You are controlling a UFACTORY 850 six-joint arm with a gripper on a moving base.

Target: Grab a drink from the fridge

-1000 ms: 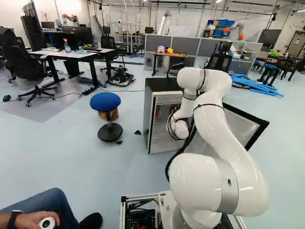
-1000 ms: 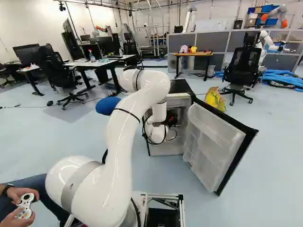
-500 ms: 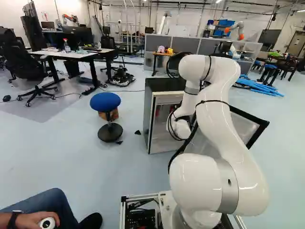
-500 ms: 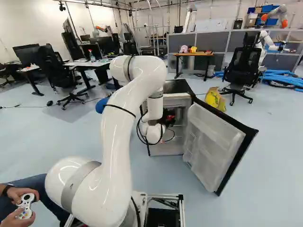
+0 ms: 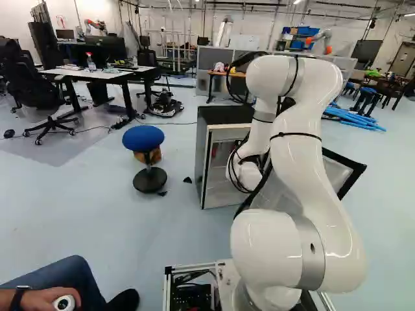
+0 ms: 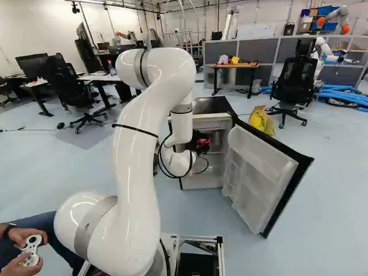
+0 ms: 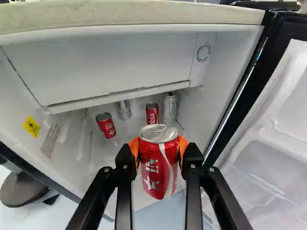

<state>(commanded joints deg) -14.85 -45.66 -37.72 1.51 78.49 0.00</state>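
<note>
In the right base view my gripper (image 6: 201,141) is at the front of the open fridge (image 6: 213,106), a red can (image 6: 204,141) showing at it. The wrist view has both orange pads of the gripper (image 7: 159,160) pressed on the sides of that red can (image 7: 153,167), which is upright. Farther in, on the fridge shelf, stand another red can (image 7: 106,126), a silver can (image 7: 124,110), a second red can (image 7: 152,114) and a second silver can (image 7: 170,108). The arm hides much of the fridge in the left base view.
The fridge door (image 6: 261,175) is swung wide, to the right of the arm. A blue stool (image 5: 144,137) stands left of the fridge. A person's hand with a controller (image 6: 29,250) is beside the base. Farther off are a yellow bag (image 6: 261,120) and another robot (image 6: 336,22).
My arm's elbow has risen and folded back, and the wrist has drawn back toward the base and slightly left. The held can has come with it. The base and fridge have stayed put.
</note>
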